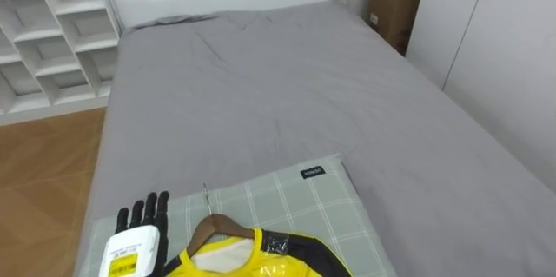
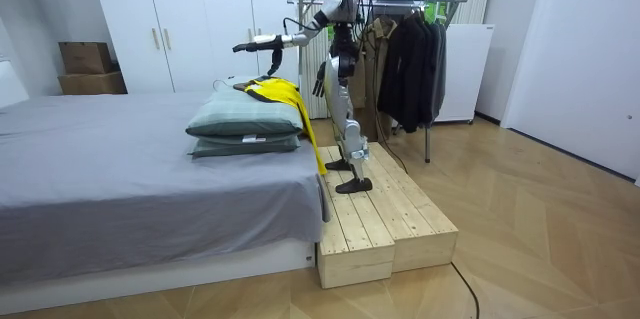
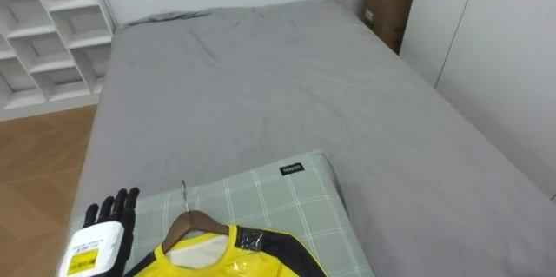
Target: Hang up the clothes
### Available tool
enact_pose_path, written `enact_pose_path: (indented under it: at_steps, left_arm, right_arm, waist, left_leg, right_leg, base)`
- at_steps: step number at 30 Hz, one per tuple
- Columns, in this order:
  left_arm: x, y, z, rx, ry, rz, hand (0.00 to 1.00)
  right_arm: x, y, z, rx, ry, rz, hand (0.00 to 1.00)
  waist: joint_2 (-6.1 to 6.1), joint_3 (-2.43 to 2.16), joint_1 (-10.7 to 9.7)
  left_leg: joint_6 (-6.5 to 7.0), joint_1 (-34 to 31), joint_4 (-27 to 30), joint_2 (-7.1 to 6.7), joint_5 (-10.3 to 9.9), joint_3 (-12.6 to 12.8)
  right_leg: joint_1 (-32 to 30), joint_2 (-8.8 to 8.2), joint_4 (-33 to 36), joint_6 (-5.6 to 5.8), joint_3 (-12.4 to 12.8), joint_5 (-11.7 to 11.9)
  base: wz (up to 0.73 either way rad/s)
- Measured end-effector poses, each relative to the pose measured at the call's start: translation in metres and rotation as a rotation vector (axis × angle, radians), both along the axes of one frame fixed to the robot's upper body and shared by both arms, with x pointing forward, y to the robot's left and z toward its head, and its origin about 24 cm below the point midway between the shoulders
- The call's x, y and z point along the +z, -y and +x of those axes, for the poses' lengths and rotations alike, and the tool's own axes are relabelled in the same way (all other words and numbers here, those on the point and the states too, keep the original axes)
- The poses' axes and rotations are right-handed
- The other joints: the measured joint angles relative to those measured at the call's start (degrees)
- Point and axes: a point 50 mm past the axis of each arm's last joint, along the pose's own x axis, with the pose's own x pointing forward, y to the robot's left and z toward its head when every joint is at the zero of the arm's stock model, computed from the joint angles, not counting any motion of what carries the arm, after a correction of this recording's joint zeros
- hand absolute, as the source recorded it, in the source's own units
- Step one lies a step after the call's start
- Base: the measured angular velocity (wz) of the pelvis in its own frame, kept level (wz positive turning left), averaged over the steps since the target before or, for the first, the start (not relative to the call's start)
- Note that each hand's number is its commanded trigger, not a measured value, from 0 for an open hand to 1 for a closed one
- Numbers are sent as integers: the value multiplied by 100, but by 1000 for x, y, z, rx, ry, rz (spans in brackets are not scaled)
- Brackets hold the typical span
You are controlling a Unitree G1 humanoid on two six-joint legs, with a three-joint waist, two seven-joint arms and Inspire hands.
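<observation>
Here the left robot hand point(image 1: 139, 223) hovers straight-fingered over the pillow point(image 1: 295, 199).

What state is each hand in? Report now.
Left hand: open, holding nothing, beside the hanger.
Right hand: down at the robot's side, open.

Open grey bed point(image 1: 287, 86) ahead; hanger point(image 1: 212, 223) just beside left hand point(image 1: 141, 216)

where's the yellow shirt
The yellow shirt lies bottom centre of the eye views, on the green checked pillow, right of the left hand.
</observation>
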Motion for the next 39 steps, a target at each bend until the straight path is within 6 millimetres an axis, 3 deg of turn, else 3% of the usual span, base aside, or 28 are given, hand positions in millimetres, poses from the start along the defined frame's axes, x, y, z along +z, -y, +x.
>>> enact_pose_path:
  at_steps: [18,23,29,39]
  left_arm:
    - [-3,-6,11,112,-37,-139,0]
    - [-12,-9,7,155,-117,-207,0]
    - [-22,-13,-1,198,-197,-245,0]
    - [-23,-14,5,196,-215,-247,0]
  right_arm:
    - [2,0,11,28,17,-6,0]
    - [3,-2,16,42,13,4,0]
    - [2,-3,16,68,-2,-1,0]
    - [5,-5,27,116,13,-12,0]
  waist:
    - [-67,26,7]
    - [-136,64,17]
    - [-166,58,25]
    - [-168,60,52]
  left_leg:
    - [41,-394,12,4,26,3]
    - [41,-479,12,4,25,27]
    - [41,-526,13,6,25,32]
    - [52,-810,87,20,33,35]
  right_leg:
    - [-460,5,87,-24,60,52]
    - [-569,0,148,-27,57,54]
    - [-622,2,156,-34,57,69]
    - [-903,8,202,-61,56,113]
  base:
    - [-1]
    - [0]
    - [0]
    - [0]
